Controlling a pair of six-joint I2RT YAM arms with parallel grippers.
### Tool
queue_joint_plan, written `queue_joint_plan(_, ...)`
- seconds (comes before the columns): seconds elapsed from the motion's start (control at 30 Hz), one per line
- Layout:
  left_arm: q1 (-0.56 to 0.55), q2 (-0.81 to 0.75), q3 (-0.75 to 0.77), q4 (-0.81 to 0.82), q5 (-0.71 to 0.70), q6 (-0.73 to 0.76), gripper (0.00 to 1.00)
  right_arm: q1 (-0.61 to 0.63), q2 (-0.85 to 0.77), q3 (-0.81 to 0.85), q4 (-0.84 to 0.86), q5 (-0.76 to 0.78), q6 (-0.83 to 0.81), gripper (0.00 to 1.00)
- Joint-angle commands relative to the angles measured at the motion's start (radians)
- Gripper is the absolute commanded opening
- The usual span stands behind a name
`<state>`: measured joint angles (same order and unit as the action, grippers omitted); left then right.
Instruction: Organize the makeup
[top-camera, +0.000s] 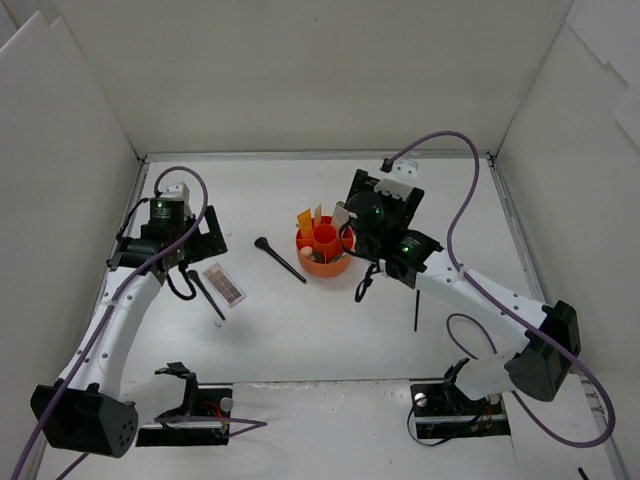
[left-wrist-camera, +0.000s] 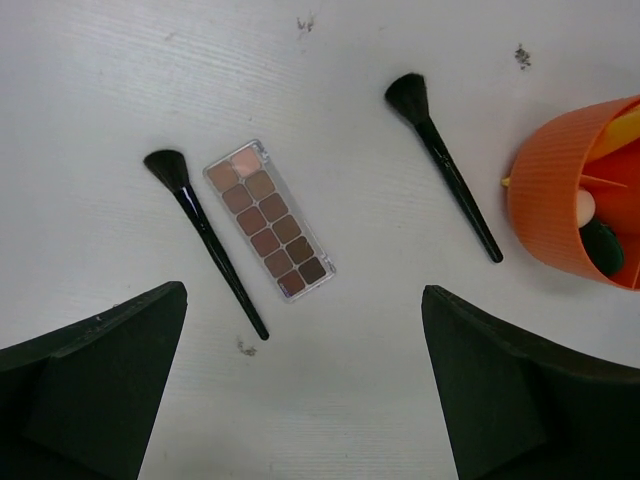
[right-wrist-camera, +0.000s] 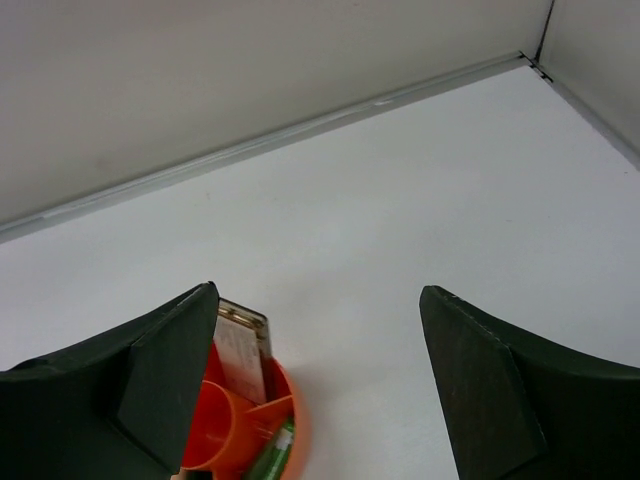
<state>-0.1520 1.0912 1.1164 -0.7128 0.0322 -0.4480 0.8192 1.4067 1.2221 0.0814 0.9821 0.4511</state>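
Centrally, the red-orange round ribbed plastic holder (top-camera: 325, 262) stands on the white counter (top-camera: 300, 340), with an orange tube (top-camera: 305, 219) and a small green tube (right-wrist-camera: 272, 452) in its compartments. Left of the holder lie a thin black brush (left-wrist-camera: 445, 165), then the brown-pink rectangular eyeshadow palette (left-wrist-camera: 265, 220), then a second black brush (left-wrist-camera: 205, 240). The left fingers (left-wrist-camera: 100, 380) hang spread and empty above the palette. The right fingers (right-wrist-camera: 510, 390), likewise spread and empty, hover just right of the holder.

Your left arm (top-camera: 115, 325) and right arm (top-camera: 485, 295) wore white shells with black joints and bases, trailed purple cables (top-camera: 445, 134), and ended in black wedge-shaped claw fingers (left-wrist-camera: 95, 385).
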Motion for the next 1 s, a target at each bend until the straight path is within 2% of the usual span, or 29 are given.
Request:
queue_joint_plan(0.0, 0.02, 0.058, -0.006, -0.028, -0.028, -0.153, 0.99, -0.026, -0.078, -0.091, -0.011, -0.042, -0.046, 0.79)
queue_joint_plan(0.07, 0.02, 0.102, -0.023, -0.011, -0.028, -0.182, 0.99, -0.038, -0.138, -0.163, -0.011, -0.051, -0.051, 0.79)
queue_joint_plan(0.2, 0.02, 0.173, -0.03, 0.045, -0.028, -0.247, 0.79, -0.057, -0.221, -0.268, -0.011, -0.078, -0.034, 0.79)
queue_joint_plan(0.27, 0.02, 0.229, -0.001, 0.041, -0.069, -0.267, 0.76, -0.066, -0.273, -0.323, -0.012, -0.083, -0.029, 0.79)
queue_joint_plan(0.5, 0.02, 0.41, 0.059, 0.0, -0.13, -0.374, 0.76, -0.106, -0.396, -0.437, -0.011, -0.098, -0.012, 0.79)
queue_joint_plan(0.7, 0.02, 0.576, 0.115, -0.001, -0.121, -0.414, 0.76, -0.14, -0.449, -0.5, -0.012, -0.137, 0.008, 0.79)
queue_joint_plan(0.97, 0.029, 0.647, 0.141, -0.019, -0.133, -0.451, 0.77, -0.161, -0.494, -0.533, -0.015, -0.157, 0.009, 0.8)
